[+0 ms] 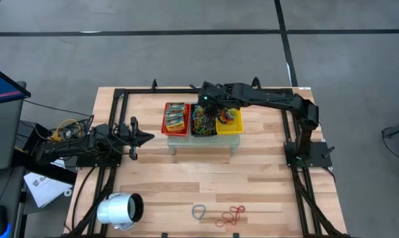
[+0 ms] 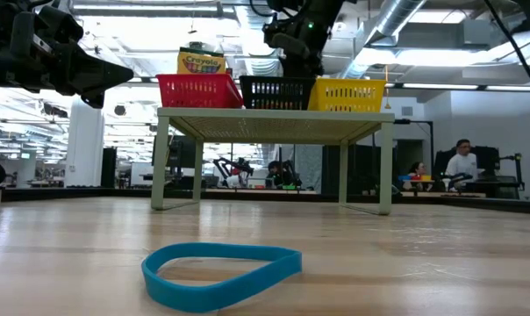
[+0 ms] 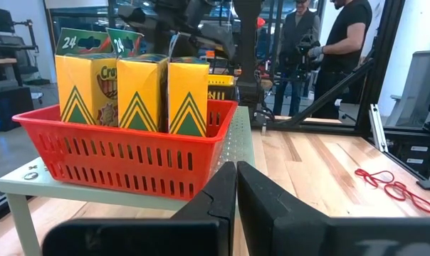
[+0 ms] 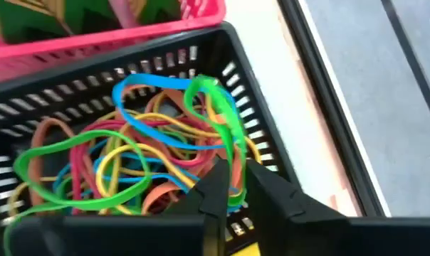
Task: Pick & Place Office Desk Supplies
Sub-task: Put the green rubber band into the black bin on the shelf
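right jaws: two dark, smooth plastic fingers (image 4: 275,206) stand nearly together, with only a thin slit between the tips, hanging over the black basket. A thin bright green rubber-band loop (image 4: 222,121) runs into that slit. I cannot tell whether it is pinched or already let go.
green loop: soft, glossy and limp. Past the fingertips it lies on the heap of bands.
heap of bands: thin rubber loops (image 4: 129,171) in red, orange, yellow, blue and green, tangled together and filling the basket floor.
black basket: a rectangular black plastic mesh basket (image 1: 203,123) with slotted walls, the middle one of three standing side by side.
neighbours: a red slotted plastic basket (image 3: 129,160) holds upright cardboard crayon boxes (image 3: 140,92) printed in yellow and green. A yellow mesh basket (image 2: 348,95) stands on the other side of the black one.
stand: all three baskets sit on a small pale green metal stand (image 2: 274,118) with a perforated top and four straight legs.
bench: planked light wood (image 1: 186,175) with a smooth finish.
loose supplies: a flat blue rubber band (image 2: 221,263) lies in a teardrop loop near the bench's front edge. Just beside it lies a knot of thin red loops (image 1: 231,215).
white cylinder: a glossy white tube with a dark opening (image 1: 118,210) lies on its side at the front left.
left jaws: clenched on nothing, fingers (image 3: 272,206) pressed flat together. They sit well left of the stand, level with the red basket.
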{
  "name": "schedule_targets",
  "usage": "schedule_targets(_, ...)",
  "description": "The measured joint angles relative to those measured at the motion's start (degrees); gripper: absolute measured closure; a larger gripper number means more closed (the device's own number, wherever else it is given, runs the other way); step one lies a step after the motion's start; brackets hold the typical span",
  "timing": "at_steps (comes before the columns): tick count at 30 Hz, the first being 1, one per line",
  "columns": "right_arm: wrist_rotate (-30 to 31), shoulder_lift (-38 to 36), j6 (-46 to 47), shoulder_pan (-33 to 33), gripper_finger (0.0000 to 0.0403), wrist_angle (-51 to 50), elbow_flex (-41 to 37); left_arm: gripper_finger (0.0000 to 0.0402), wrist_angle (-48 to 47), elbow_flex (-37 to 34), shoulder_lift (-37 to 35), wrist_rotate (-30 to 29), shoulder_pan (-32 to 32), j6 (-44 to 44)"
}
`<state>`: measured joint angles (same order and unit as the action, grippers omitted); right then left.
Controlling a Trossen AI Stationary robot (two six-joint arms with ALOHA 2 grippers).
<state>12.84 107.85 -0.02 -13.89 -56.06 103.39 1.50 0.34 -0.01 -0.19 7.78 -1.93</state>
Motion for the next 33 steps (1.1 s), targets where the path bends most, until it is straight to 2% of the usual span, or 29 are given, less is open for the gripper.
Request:
schedule_targets(19, -0.1, -0.1, 1.1, 0.0, 0.0209, -0.2, 0.0, 0.0394, 0.0, 0.0, 0.0, 0.0, 0.0, 0.0)
schedule_targets(24, 0.8, -0.3, 1.5, 0.0, 0.0198, -1.8, 1.1, 0.0394, 0.0, 0.0, 0.0, 0.0, 0.0, 0.0)
schedule_targets(30, 9.8, -0.4, 2.2, 0.0, 0.0204, -3.0, 2.2, 0.0394, 0.0, 0.0, 0.0, 0.0, 0.0, 0.0)
schedule_targets(33, 11.1, -0.5, 2.2, -0.1, 0.0210, -4.6, 2.2, 0.0394, 0.0, 0.0, 0.0, 0.0, 0.0, 0.0)
